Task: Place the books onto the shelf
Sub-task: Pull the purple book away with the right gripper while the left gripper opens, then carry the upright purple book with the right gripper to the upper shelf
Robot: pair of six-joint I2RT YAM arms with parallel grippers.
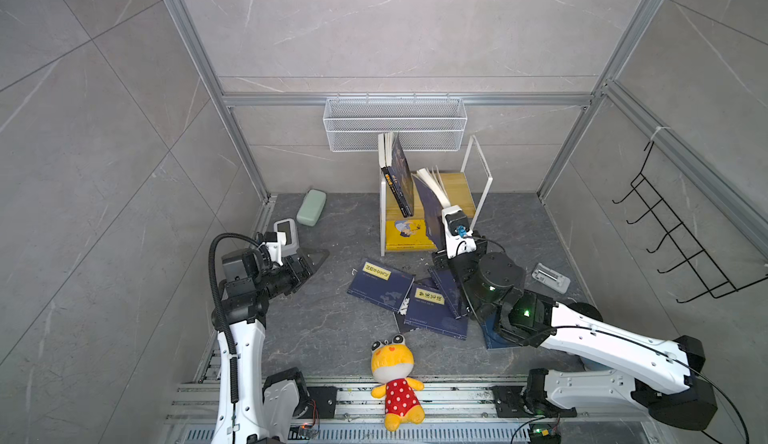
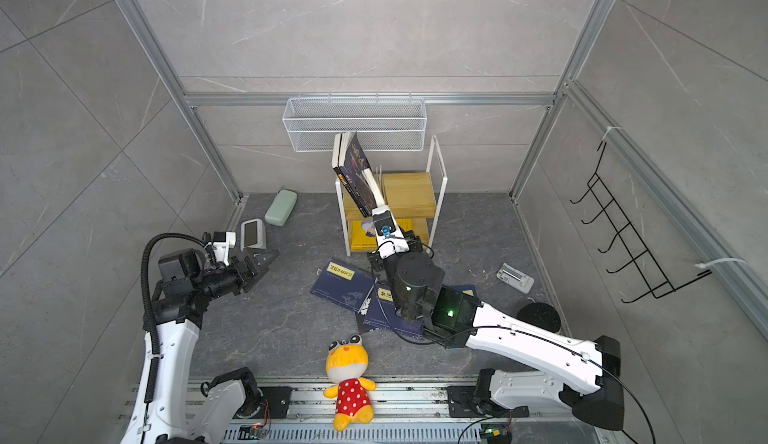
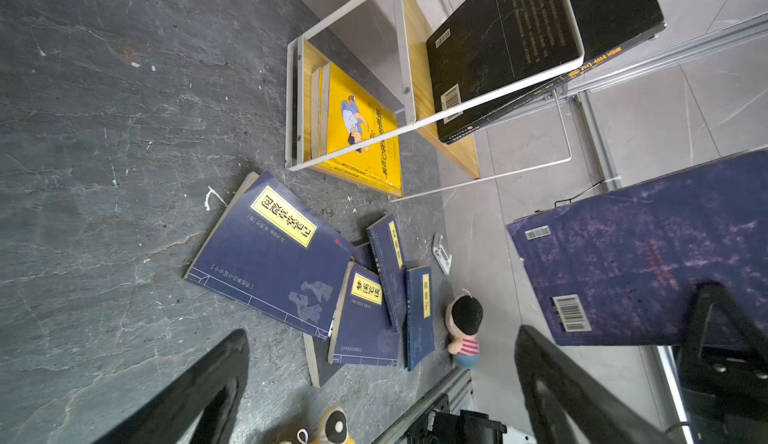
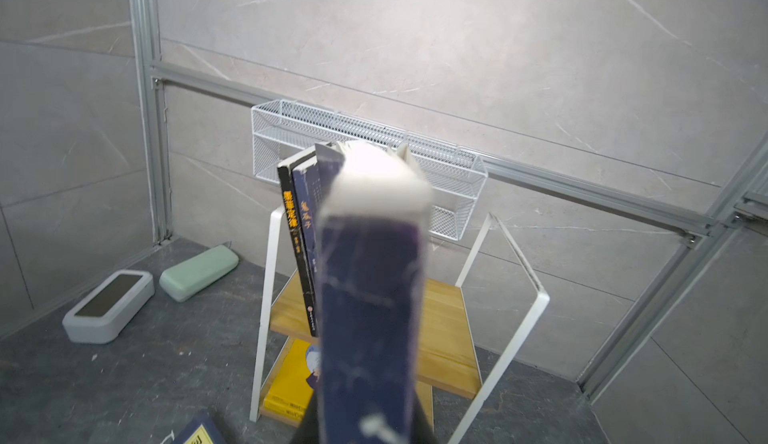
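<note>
Pinching a navy book point(image 1: 428, 202) in the right claw point(image 1: 437, 236) at the shelf's point(image 1: 484, 180) top board, beside two leaning dark books point(image 1: 400, 180); holding the left claw point(image 1: 315, 264) spread wide, empty, far left.

A robot lab test cell, grey tile walls point(image 1: 395, 26), silver metal frame bars point(image 1: 270, 99), left arm point(image 1: 243, 354) and right arm point(image 1: 615, 346) bolted to a metal rail point(image 1: 453, 396)

Grey tiled walls point(image 1: 395, 26), dark stone floor point(image 1: 324, 338)
</note>
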